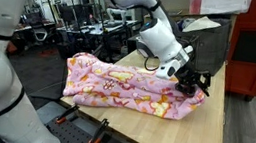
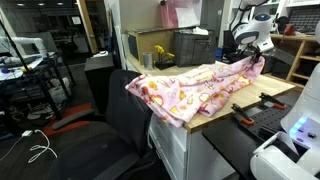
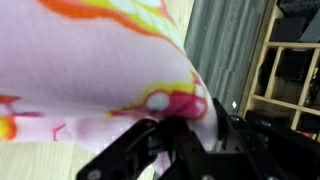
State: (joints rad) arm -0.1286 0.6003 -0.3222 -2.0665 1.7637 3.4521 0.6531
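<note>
The tool (image 1: 191, 83) sits right of centre in an exterior view, pinching the right end of the pink cloth (image 1: 126, 86). The cloth lies spread across the wooden tabletop (image 1: 205, 133), from the middle left to the tool. In an exterior view the cloth (image 2: 190, 90) drapes over the tabletop's near edge at centre, with the tool (image 2: 250, 60) at the upper right. In the wrist view the cloth (image 3: 90, 70) fills the upper left, bunched between the dark fingers (image 3: 150, 145) at the bottom.
</note>
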